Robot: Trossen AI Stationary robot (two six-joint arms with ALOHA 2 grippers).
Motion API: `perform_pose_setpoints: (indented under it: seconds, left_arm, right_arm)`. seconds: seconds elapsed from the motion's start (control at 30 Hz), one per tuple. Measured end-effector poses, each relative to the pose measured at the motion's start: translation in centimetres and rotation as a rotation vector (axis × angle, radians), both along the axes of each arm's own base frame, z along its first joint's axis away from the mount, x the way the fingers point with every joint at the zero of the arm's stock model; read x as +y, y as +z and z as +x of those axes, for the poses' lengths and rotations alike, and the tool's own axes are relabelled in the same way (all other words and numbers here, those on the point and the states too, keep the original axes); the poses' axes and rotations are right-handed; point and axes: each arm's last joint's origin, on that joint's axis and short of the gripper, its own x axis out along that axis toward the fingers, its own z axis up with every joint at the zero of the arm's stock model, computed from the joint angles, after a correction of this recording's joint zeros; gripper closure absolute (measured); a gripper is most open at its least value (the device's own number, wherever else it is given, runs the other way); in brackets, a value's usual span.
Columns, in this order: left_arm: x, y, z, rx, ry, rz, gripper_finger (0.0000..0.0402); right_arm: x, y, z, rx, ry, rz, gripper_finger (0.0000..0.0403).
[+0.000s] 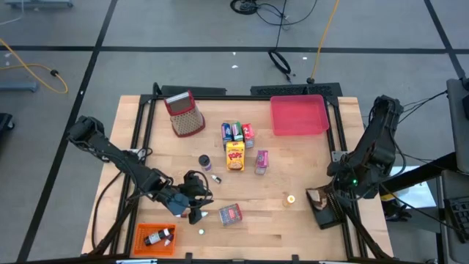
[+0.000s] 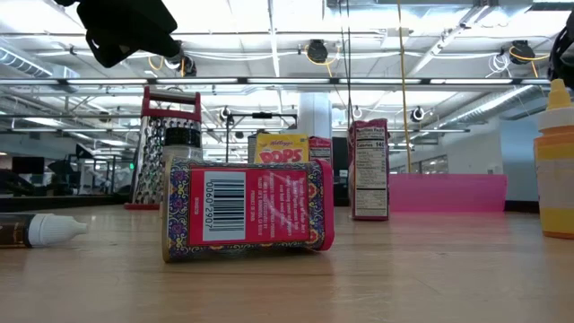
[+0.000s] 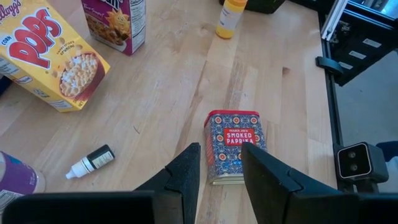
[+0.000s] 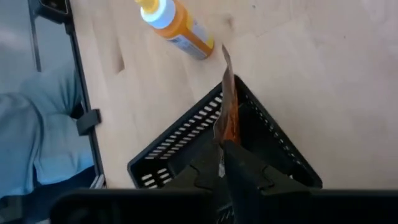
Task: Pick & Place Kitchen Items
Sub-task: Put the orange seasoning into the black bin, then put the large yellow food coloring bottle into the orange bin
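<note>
Left gripper (image 3: 219,171) hovering with fingers spread just short of the red smoked paprika tin (image 3: 235,142), lying flat on the tabletop (image 1: 293,227) at about 6 o'clock. Right gripper (image 4: 222,163) at 4 o'clock, pinching a thin brown packet (image 4: 227,102) over the black tray (image 4: 186,140). Yellow cereal box (image 1: 234,155) near centre.

pale wood table (image 1: 293,220), smooth matt grain; glossy printed paprika tin (image 3: 235,144); black plastic mesh tray (image 4: 186,140)
</note>
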Motion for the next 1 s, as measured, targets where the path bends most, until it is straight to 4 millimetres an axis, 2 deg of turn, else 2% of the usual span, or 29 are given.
perform_pose_setpoints:
  seconds: [0.13, 0.4, 0.57, 0.67, 0.8, 1.0]
  left_arm:
    - [0.0, 0.0, 0.0, 0.0, 0.0, 0.0, 0.0282]
    - [0.0, 0.0, 0.0, 0.0, 0.0, 0.0, 0.0282]
    - [0.0, 0.0, 0.0, 0.0, 0.0, 0.0, 0.0282]
    - [0.0, 0.0, 0.0, 0.0, 0.0, 0.0, 0.0282]
    - [0.0, 0.0, 0.0, 0.0, 0.0, 0.0, 0.0282]
    - [0.0, 0.0, 0.0, 0.0, 0.0, 0.0, 0.0282]
  right_arm:
    - [-0.3, 0.2, -0.3, 0.022, 0.008, 0.054, 0.0393]
    - [-1.3, 0.9, -0.7, -0.048, -0.011, 0.148, 0.0402]
    - [-0.8, 1.9, -0.1, -0.226, 0.011, 0.176, 0.0402]
    - [-0.1, 3.0, 0.5, -0.394, 0.017, 0.19, 0.0402]
    - [1.1, 4.1, 1.2, -0.588, 0.148, 0.095, 0.0402]
    - [2.4, 3.5, 2.1, -0.625, 0.265, -0.08, 0.0401]
